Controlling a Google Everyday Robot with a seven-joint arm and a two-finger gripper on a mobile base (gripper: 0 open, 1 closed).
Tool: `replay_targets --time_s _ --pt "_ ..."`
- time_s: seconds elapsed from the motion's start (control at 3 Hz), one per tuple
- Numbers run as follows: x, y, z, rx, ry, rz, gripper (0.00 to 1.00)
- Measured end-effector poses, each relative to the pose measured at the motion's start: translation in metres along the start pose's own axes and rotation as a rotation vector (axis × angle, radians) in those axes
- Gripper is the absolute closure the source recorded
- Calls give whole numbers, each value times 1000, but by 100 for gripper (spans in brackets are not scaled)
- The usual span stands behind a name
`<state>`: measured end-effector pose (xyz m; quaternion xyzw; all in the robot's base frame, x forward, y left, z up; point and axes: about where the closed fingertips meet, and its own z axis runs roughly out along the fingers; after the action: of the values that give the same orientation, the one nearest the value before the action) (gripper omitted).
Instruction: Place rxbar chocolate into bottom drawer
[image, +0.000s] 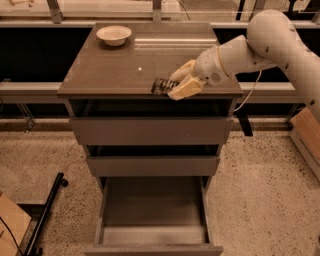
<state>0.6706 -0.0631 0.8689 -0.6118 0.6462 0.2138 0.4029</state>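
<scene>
My gripper (175, 83) hangs over the front edge of the cabinet top, right of centre. Its cream fingers are shut on the rxbar chocolate (161, 86), a small black-wrapped bar that sticks out to the left of the fingers, just above the top's front edge. The bottom drawer (154, 212) is pulled far out below, its flat grey inside open to view with nothing in it. The two shallower drawers (150, 131) above it stick out only slightly.
A white bowl (114, 35) stands at the back left of the cabinet top (110, 70). A small white speck (140, 69) lies mid-top. A black pole (45, 215) leans on the floor at left. A cardboard box (305, 132) sits at right.
</scene>
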Motion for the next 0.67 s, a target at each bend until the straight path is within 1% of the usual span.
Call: replay_targets --time_s 0.33,0.67 --pt "0 2 3 -13 9 -36 100" --pt "0 3 6 -29 27 -43 100"
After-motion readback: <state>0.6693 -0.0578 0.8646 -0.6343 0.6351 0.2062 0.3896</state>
